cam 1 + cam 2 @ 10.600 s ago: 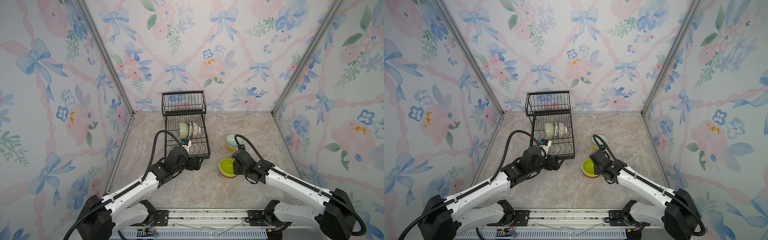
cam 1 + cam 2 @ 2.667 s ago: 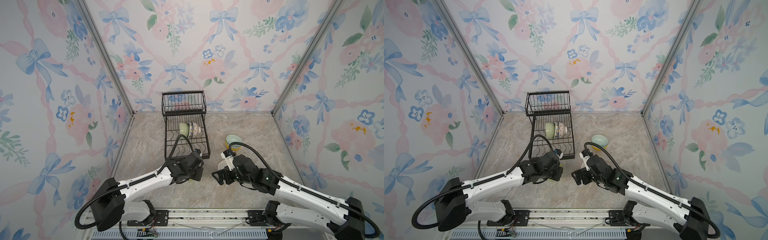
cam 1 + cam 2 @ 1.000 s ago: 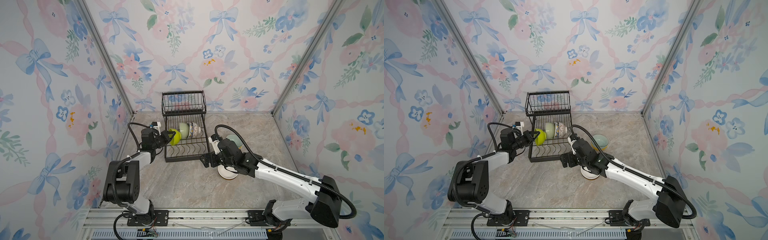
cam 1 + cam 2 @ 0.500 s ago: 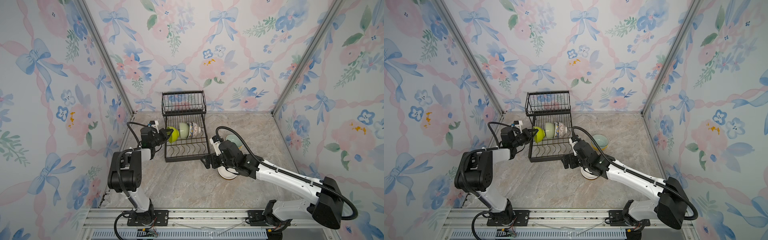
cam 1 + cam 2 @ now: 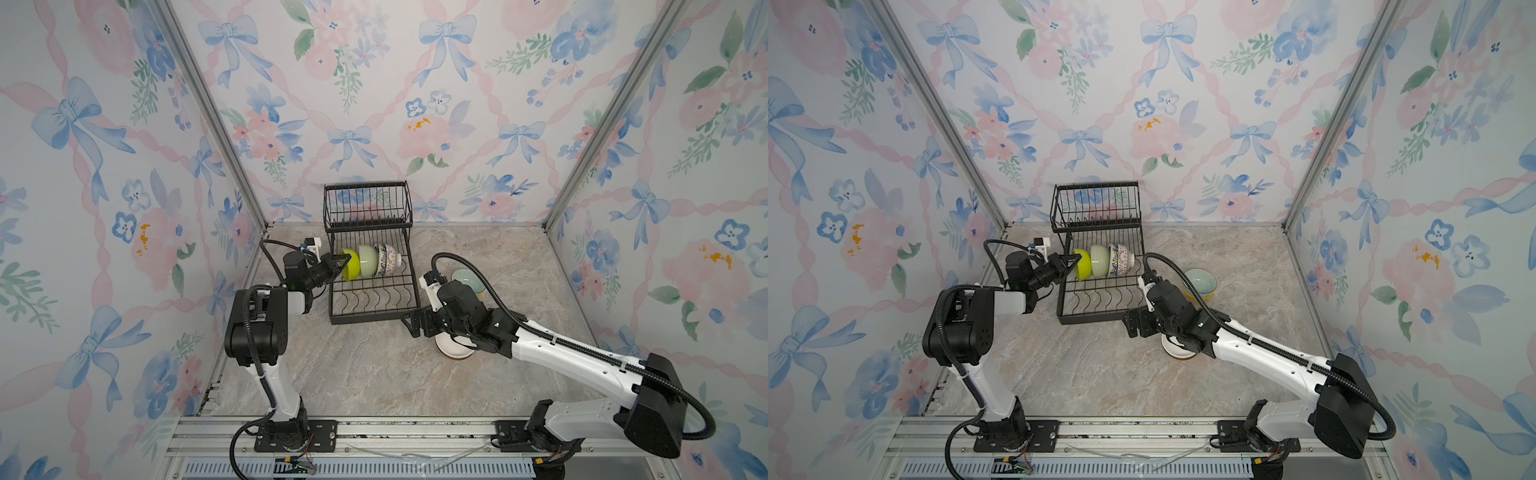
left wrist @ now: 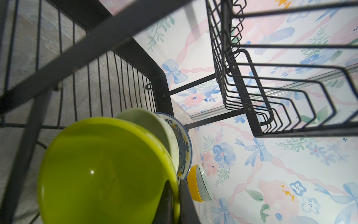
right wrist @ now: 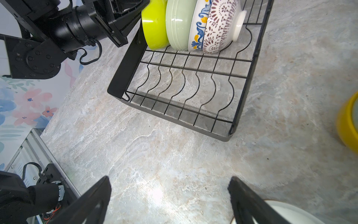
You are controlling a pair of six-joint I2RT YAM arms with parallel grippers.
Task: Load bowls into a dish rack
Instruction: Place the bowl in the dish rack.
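The black wire dish rack (image 5: 368, 319) (image 5: 1096, 318) stands at the back of the table. Four bowls stand on edge in its lower tray: a lime green bowl (image 5: 351, 264) (image 6: 100, 170) (image 7: 155, 25), a pale green bowl (image 5: 368, 261) (image 7: 178, 23) and two patterned bowls (image 5: 386, 258) (image 7: 217, 27). My left gripper (image 5: 341, 262) (image 6: 175, 186) is shut on the lime bowl's rim, reaching in from the rack's left side. My right gripper (image 5: 411, 322) (image 7: 168, 186) hangs open over bare table off the rack's front right corner, holding nothing.
A white bowl (image 5: 453, 351) (image 7: 286, 211) sits under the right arm's wrist. A pale teal bowl (image 5: 467, 277) (image 5: 1200, 280) nests in a yellow bowl (image 7: 346, 126) to the right of the rack. The rack's raised basket (image 5: 368, 203) overhangs the tray's back. Papered walls close in three sides.
The left gripper has carried the lime bowl to the left, up against the pale green bowl in the tray. The right arm has risen, moved across and opened its gripper.
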